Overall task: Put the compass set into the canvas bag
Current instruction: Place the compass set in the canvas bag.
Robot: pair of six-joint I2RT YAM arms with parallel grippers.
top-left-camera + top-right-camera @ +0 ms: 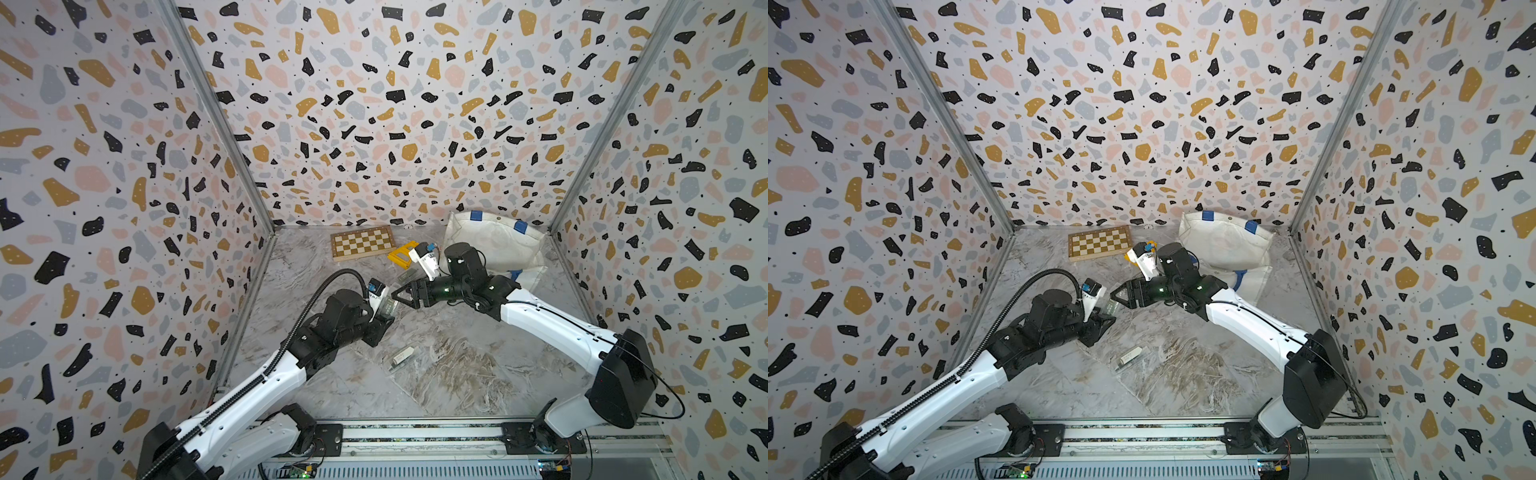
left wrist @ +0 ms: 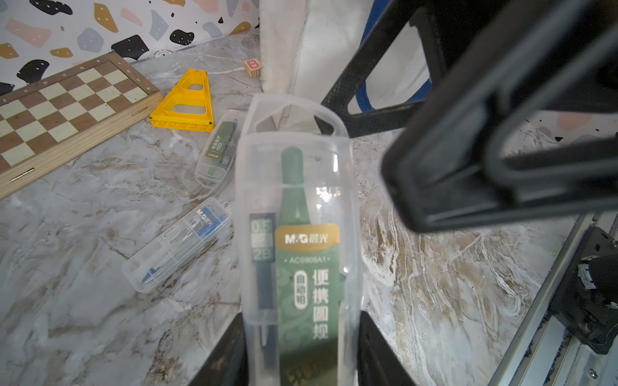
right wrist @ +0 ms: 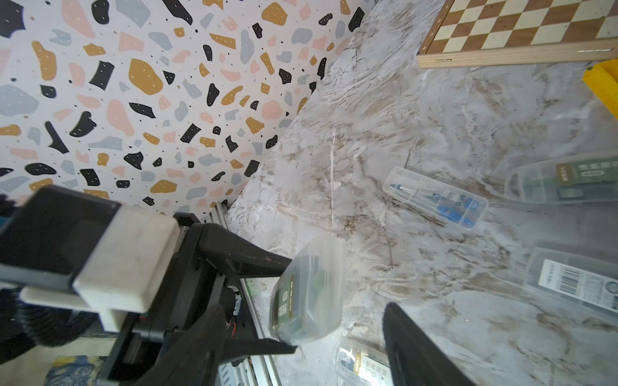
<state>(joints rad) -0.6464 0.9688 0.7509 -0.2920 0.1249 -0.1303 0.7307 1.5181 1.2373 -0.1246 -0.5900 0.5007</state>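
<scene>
Left claw: the left claw (image 2: 299, 317) is pinching the compass set (image 2: 301, 207) by one end of its clear case. It holds the case off the tabletop (image 1: 457, 374), free end aimed toward the canvas bag (image 1: 494, 245).
Right claw: the right claw (image 3: 302, 305) is spread, one finger on each side of that free end. We see a gap on both sides in the right wrist view and no contact.
Compass set: it is in the air, well apart from the canvas bag, with the right claw and its arm between the two.
Canvas bag: it is slumped and nothing we can see is in it. We cannot make out its mouth from these views.
Other cases: a blue-fitted case (image 2: 180, 244) and a green one (image 2: 220, 147) lie flat on the tabletop. Both are apart from the canvas bag, on the held case's side.
Step in hand: we judge this a hand-over, the left claw offering the case to the arm that reaches the canvas bag.
Next move: we think the right claw must press together squarely on the smooth case. Only then should the left claw let go, and the bag's opening has to be found for the drop.
</scene>
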